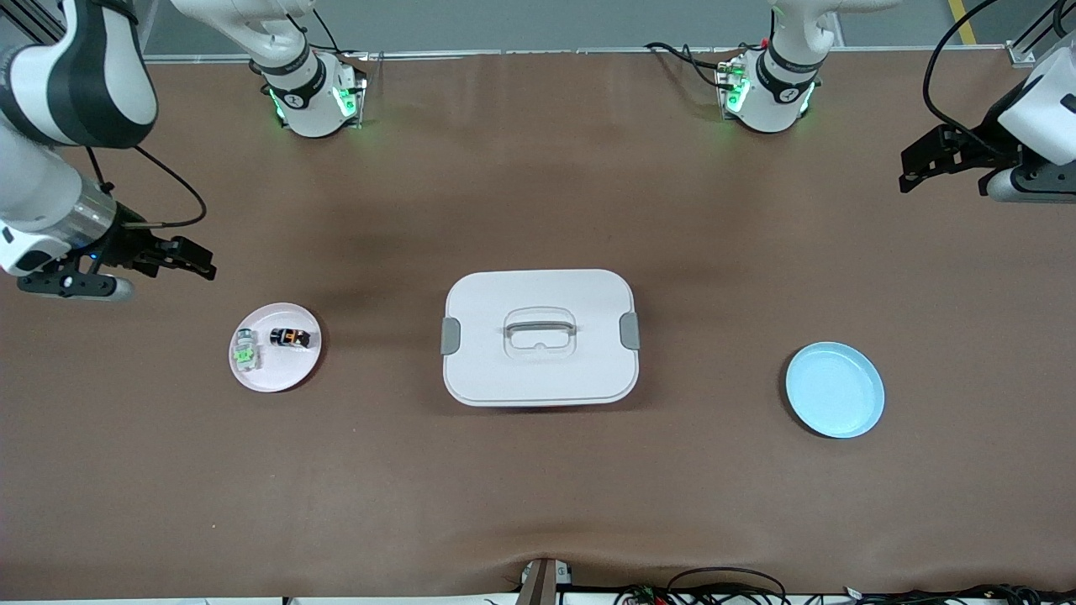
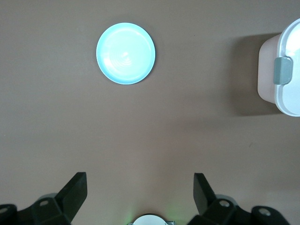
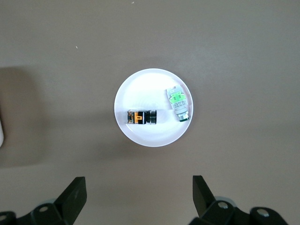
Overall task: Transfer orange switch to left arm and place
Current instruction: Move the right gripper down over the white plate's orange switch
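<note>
The orange switch (image 1: pixel 291 338) lies on a pink plate (image 1: pixel 286 374) toward the right arm's end of the table; in the right wrist view it (image 3: pixel 142 117) lies beside a pale component with a green middle (image 3: pixel 178 104). The white box (image 1: pixel 539 336) stands mid-table; its latched end shows in the left wrist view (image 2: pixel 286 70). My right gripper (image 1: pixel 195 262) hangs open and empty over bare table near the pink plate, also in its wrist view (image 3: pixel 139 197). My left gripper (image 1: pixel 916 168) hangs open and empty over the table's left-arm end (image 2: pixel 140 197).
A blue plate (image 1: pixel 835 390) lies empty toward the left arm's end, also in the left wrist view (image 2: pixel 125 53). The green component (image 1: pixel 245 352) shares the pink plate. The arm bases (image 1: pixel 313 92) (image 1: pixel 767 88) stand at the table's edge farthest from the front camera.
</note>
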Robot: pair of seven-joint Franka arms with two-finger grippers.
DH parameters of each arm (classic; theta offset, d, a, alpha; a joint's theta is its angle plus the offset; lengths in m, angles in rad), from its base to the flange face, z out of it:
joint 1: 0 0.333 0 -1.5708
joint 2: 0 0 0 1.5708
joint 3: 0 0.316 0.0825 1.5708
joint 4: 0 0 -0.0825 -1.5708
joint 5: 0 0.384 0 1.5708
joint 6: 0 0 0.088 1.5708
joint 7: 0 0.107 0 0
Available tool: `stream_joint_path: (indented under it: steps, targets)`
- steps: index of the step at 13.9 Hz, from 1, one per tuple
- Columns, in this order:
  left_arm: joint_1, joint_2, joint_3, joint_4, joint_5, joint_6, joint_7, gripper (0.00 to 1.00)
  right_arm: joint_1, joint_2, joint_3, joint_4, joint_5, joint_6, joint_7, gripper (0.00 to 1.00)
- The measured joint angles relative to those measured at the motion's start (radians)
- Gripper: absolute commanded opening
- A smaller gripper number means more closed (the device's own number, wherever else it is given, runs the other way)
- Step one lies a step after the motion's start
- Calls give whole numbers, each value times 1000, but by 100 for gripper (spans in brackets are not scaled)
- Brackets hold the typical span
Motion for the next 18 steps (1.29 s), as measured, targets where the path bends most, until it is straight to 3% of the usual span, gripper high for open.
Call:
stream_joint_path:
  steps: [4, 18]
  targets:
    - [0, 0, 0, 1, 0, 0, 0, 100, 18, 42, 1, -55, 1, 88, 0, 100]
    - [0, 0, 0, 3, 0, 0, 0, 100, 23, 278, -3, -49, 2, 333, 1, 100]
